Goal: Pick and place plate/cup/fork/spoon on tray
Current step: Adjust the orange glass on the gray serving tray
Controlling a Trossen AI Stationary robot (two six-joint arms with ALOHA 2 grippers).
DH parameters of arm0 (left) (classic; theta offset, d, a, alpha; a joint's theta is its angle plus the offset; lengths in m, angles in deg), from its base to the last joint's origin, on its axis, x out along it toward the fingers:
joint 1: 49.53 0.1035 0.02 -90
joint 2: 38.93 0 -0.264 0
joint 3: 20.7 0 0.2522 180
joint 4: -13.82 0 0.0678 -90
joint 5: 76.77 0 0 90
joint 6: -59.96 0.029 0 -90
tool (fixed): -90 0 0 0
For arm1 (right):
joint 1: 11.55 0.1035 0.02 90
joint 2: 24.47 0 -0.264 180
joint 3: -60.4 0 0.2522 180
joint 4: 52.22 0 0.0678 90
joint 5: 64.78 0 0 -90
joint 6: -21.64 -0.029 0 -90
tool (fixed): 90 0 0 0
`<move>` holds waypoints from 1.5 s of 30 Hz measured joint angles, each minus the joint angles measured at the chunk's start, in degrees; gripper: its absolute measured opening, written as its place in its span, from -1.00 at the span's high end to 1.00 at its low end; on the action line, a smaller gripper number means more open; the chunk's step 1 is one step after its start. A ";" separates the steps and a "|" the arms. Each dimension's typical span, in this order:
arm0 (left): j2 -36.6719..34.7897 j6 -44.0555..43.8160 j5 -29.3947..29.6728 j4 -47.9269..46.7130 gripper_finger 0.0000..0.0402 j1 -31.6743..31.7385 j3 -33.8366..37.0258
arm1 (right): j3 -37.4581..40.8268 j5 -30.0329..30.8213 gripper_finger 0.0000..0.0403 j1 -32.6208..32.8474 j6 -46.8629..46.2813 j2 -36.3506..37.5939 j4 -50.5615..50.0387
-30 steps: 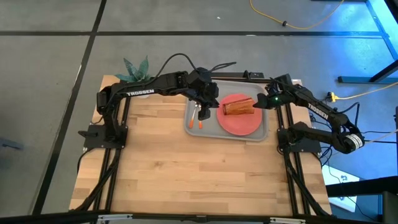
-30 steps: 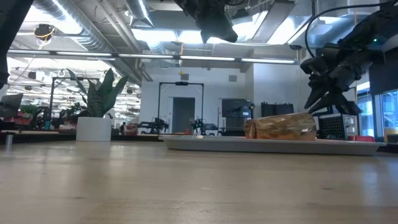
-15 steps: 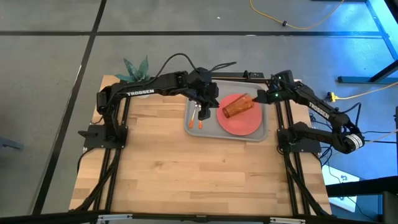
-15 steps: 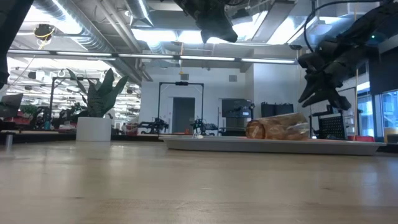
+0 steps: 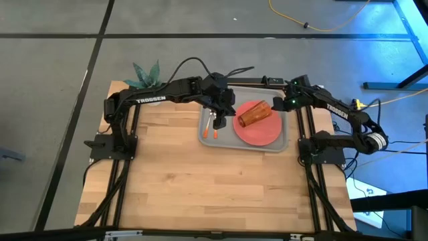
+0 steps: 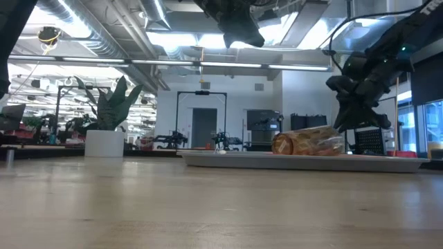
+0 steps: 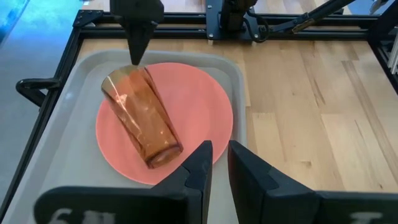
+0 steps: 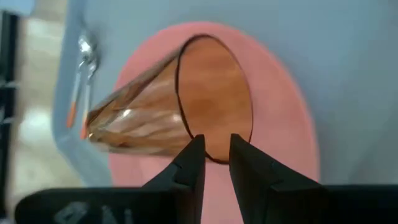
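The amber cup (image 5: 254, 115) lies on its side on the pink plate (image 5: 262, 132), which sits in the grey tray (image 5: 281, 144). The cup's mouth (image 8: 214, 99) faces my right gripper (image 5: 276, 105). That gripper is partly open, with its tips right at the mouth rim, as the left wrist view (image 7: 135, 56) also shows. The fork and spoon (image 5: 213, 128) lie side by side on the tray's left part; I cannot tell which is which. My left gripper (image 5: 221, 115) is partly open and empty, hanging above them. My right gripper's fingertips (image 7: 134, 59) stand at the upper rim of the cup's mouth (image 7: 127, 78), slanting down from the table's far right. I cannot tell whether they touch the rim. The cup rests with its side on the plate.
A white pot with a green plant (image 5: 144, 77) stands at the table's far left corner. Bare wooden table (image 5: 200, 187) lies between the tray and the near edge. Both arms reach over the tray from either side.
The cup has turned about on the plate. Its mouth end has swung toward the table's far edge while its base end has stayed near the plate's left edge. My right gripper has gone a little toward the far edge along with the mouth end.
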 joint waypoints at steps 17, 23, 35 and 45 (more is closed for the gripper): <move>0.00 0.02 0.00 0.00 0.78 -0.02 0.00 | -0.02 -7.40 0.64 0.02 4.44 -4.27 4.50; 0.00 0.02 0.00 0.00 0.78 -0.02 0.00 | -0.02 -7.34 0.64 0.02 6.09 -4.27 7.93; 0.00 0.23 0.00 0.00 0.78 -0.01 0.00 | -0.02 -5.51 0.64 2.08 12.86 -7.34 8.24; 0.00 0.47 0.00 0.00 0.78 -0.01 0.00 | -0.02 -11.56 0.64 7.27 15.74 -10.41 9.76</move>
